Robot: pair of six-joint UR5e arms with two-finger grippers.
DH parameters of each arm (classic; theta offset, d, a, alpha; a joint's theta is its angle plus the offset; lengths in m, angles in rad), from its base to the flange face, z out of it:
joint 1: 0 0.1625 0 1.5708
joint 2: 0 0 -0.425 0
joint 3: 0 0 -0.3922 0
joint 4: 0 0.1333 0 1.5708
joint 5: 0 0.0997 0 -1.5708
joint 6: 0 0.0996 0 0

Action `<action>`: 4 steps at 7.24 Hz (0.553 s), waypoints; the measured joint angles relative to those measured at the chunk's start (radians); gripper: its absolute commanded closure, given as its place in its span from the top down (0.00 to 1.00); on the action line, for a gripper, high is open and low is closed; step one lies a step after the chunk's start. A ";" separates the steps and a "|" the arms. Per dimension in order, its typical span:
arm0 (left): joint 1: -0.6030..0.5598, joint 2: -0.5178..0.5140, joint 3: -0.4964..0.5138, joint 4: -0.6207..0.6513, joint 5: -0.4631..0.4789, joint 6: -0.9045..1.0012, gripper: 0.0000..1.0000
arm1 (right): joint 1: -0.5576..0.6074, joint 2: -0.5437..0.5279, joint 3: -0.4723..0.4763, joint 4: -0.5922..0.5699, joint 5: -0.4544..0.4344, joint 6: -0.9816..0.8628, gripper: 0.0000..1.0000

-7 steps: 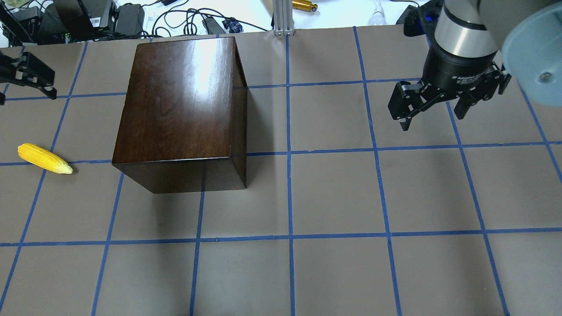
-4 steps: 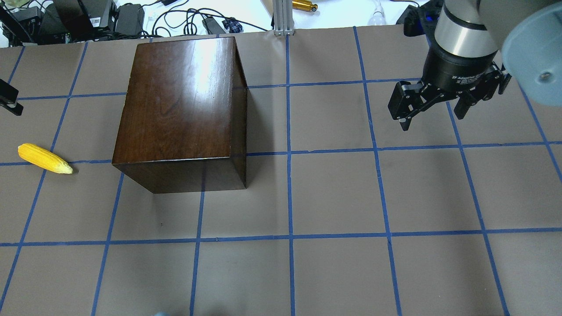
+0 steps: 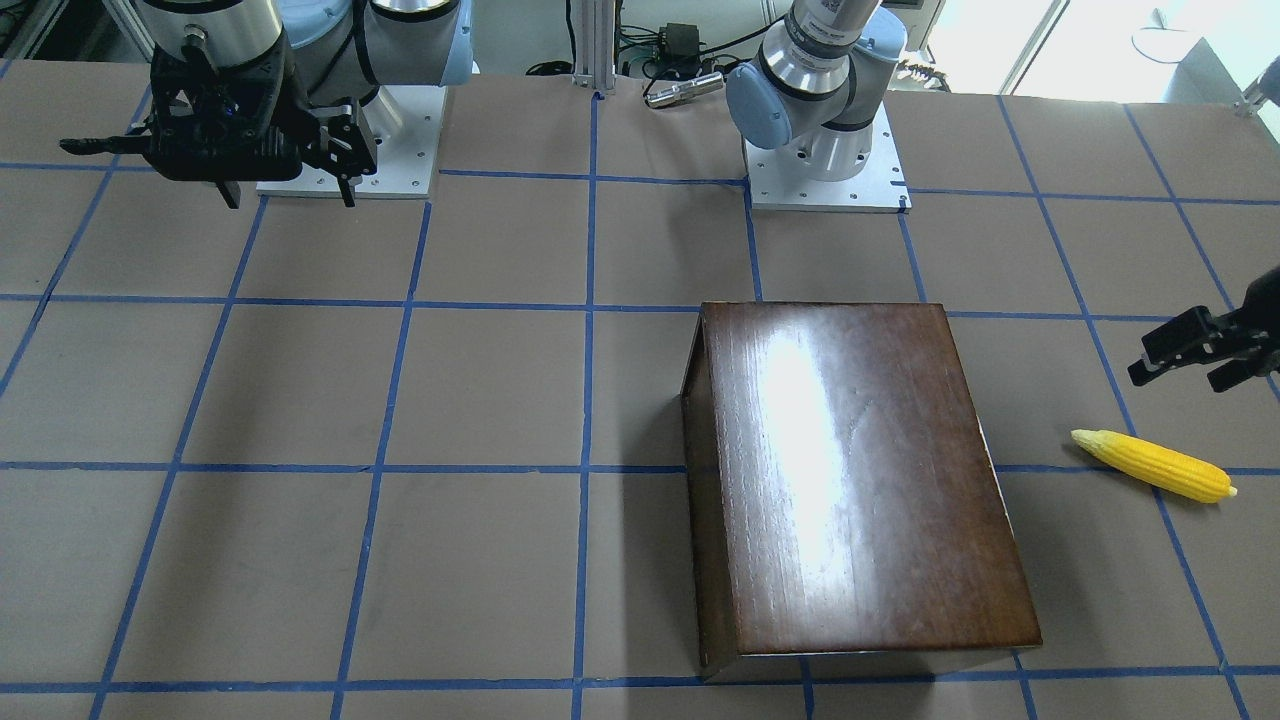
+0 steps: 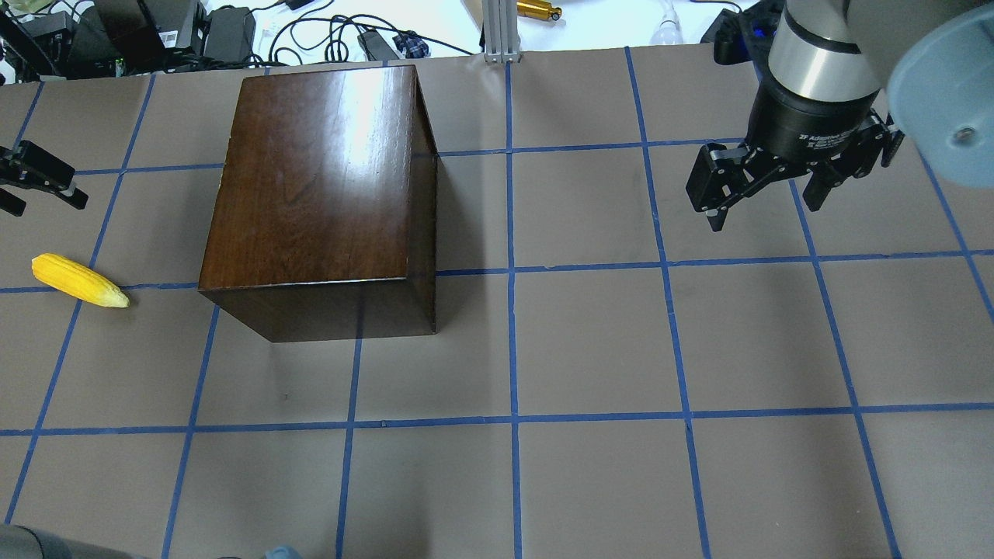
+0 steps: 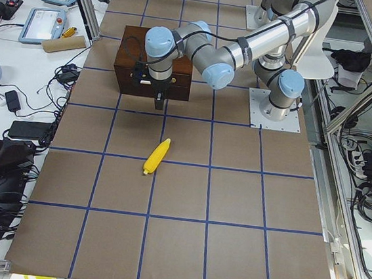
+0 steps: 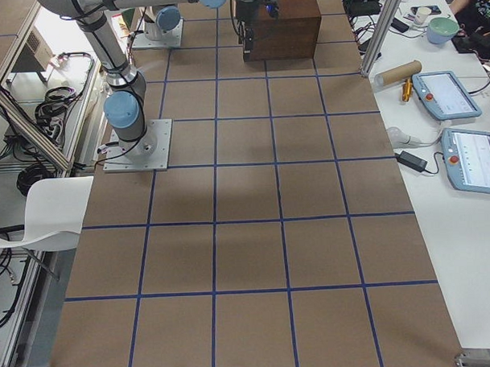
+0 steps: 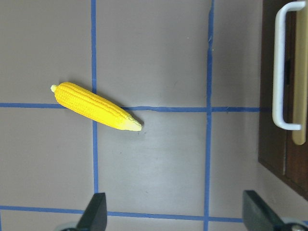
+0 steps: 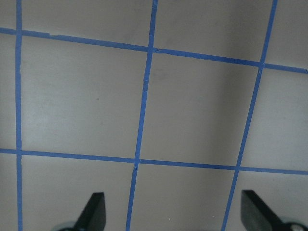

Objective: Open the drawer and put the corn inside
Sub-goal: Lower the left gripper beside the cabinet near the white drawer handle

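Note:
The yellow corn lies on the table left of the dark-brown box; it also shows in the left wrist view and the front view. The drawer front with its white handle faces the corn's side and looks shut. My left gripper is open and empty, hovering just beyond the corn, at the view's left edge; its fingertips stand wide apart. My right gripper is open and empty, hovering far to the right of the box.
The brown table carries a blue tape grid. Cables and power bricks lie past the far edge, with an aluminium post and a brass cylinder. The arm bases stand behind the box in the front view.
My left gripper has moved nearer along the left edge, toward the corn, and has turned. The right arm, the box and the corn have not moved.

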 measured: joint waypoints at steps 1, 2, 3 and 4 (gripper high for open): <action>0.000 -0.054 0.025 0.002 -0.003 0.001 1.00 | 0.000 0.000 0.000 0.000 0.000 0.000 1.00; -0.002 -0.095 0.036 0.006 -0.015 0.001 1.00 | 0.000 0.000 0.000 0.000 0.000 0.000 1.00; -0.003 -0.119 0.038 0.006 -0.071 0.001 1.00 | 0.000 0.001 0.000 0.000 0.000 0.000 1.00; -0.006 -0.131 0.036 -0.001 -0.145 0.002 1.00 | 0.000 0.001 0.000 0.000 0.000 0.000 1.00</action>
